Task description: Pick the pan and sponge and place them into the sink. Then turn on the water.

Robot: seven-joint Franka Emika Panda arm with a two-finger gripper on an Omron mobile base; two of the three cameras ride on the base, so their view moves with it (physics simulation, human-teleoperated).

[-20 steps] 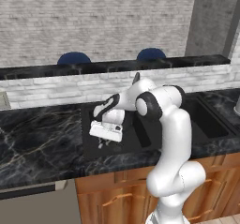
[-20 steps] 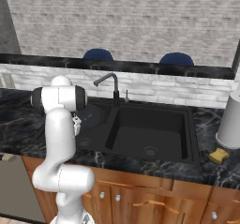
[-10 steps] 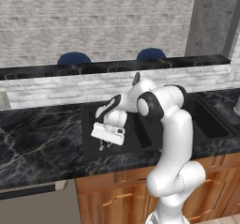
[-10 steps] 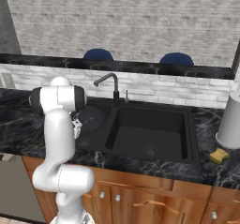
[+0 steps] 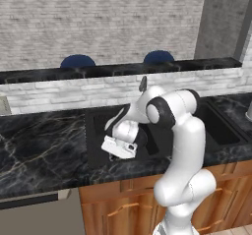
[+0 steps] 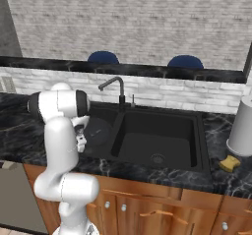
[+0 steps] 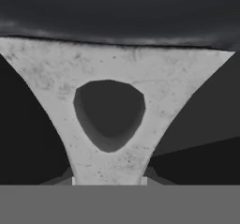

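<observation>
The dark round pan (image 6: 96,130) lies low in the left basin of the black sink (image 6: 162,112). My gripper (image 6: 80,141) is shut on its light grey handle (image 7: 108,73) at the basin's front left. In the hand view the handle, with its hanging hole, runs up to the pan's dark rim (image 7: 122,12). In the left base view my hand (image 5: 120,145) covers the pan inside the sink (image 5: 96,126). The yellow sponge (image 6: 229,163) rests on the counter right of the sink. No water is in view at the faucet (image 6: 118,87).
A tall white cylinder (image 6: 243,126) stands on the counter just behind the sponge. The black marble counter (image 5: 39,140) stretches left of the sink. A low brick ledge (image 6: 172,94) runs behind the faucet, with two blue stool tops beyond it.
My hand and the pan have sunk slightly lower and nearer the front of the left basin. The sponge has not moved.
</observation>
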